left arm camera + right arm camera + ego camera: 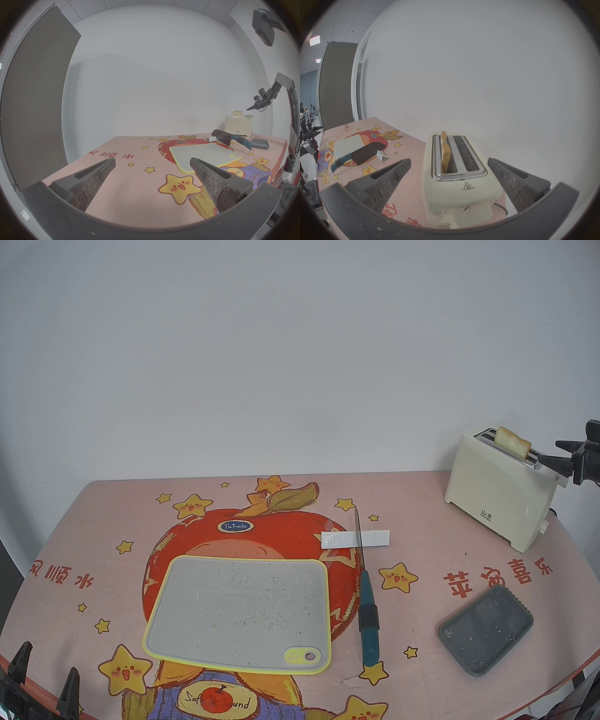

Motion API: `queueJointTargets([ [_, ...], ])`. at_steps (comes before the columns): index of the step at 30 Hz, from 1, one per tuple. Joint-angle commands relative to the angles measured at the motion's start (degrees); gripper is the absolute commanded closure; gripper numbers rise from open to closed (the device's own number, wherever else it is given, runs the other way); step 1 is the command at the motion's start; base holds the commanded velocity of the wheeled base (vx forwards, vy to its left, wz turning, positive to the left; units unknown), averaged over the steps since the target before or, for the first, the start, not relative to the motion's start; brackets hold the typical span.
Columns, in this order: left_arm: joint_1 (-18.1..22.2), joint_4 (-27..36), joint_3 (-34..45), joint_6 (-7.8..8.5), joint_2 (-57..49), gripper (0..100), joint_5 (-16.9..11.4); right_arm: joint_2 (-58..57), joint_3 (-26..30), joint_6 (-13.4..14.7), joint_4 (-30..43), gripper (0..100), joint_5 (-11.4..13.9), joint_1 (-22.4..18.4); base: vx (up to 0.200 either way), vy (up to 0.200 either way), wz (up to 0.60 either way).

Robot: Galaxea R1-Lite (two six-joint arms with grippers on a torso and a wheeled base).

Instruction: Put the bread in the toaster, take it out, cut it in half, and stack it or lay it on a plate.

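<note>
Low at the near edge of the pink cartoon-printed table (425,515), the left gripper (47,671) hung with its two black fingers apart and nothing between them, off to the left of the grey, yellow-rimmed plastic cutting board (240,612). A teal-handled knife (367,609) lay just beside the board, and a dark grey rectangular plate (486,630) sat nearer the right edge. The slice of bread (512,442) stood upright in one slot of the cream two-slot toaster (500,496) at the far right, its top proud of the slot. The right gripper (549,451) hovered beside the toaster's top, fingers spread and empty. Taking the slice out looked to be the step in hand: best to straddle its flat faces from above, pinch the exposed crust lightly, and lift straight up along the slot so it neither snags nor tips the toaster.
</note>
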Motion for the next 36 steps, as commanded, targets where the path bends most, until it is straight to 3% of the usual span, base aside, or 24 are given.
queueJointTargets([
  [1,0.0,0.0,1.0,0.0,-0.7,0,0.0,-4.8,3.5,2.3,0.1,0,0.1,0.1,0.0,0.0,0.0],
  [4,0.0,0.0,1.0,0.0,-0.7,0,0.0,-8.4,7.3,6.3,0.3,0,0.3,0.2,0.0,0.0,0.0],
  [7,0.0,0.0,1.0,0.0,-0.7,0,0.0,-11.0,10.3,7.9,0.4,0,0.4,0.2,0.0,0.0,0.0],
  [17,0.0,0.0,1.0,0.0,-0.7,0,0.0,-16.2,18.4,8.0,0.4,0,0.7,-1.0,0.0,0.0,0.0],
  [24,0.0,0.0,1.0,0.0,-0.7,0,0.0,-16.2,19.7,8.0,-0.7,0,0.3,-2.4,0.0,0.0,0.0],
  [32,0.0,0.0,1.0,0.0,-0.7,0,0.0,-15.3,18.8,8.0,-1.1,0,0.6,-9.3,0.0,0.0,0.0],
  [35,0.0,0.0,1.0,0.0,-0.7,0,0.0,-13.5,18.7,8.2,-4.7,0,0.6,-10.9,0.0,0.0,0.0],
  [36,0.0,0.0,1.0,0.0,-0.7,0,-0.1,-12.9,18.7,8.4,-6.0,100,0.6,-11.1,0.0,0.0,0.0],
])
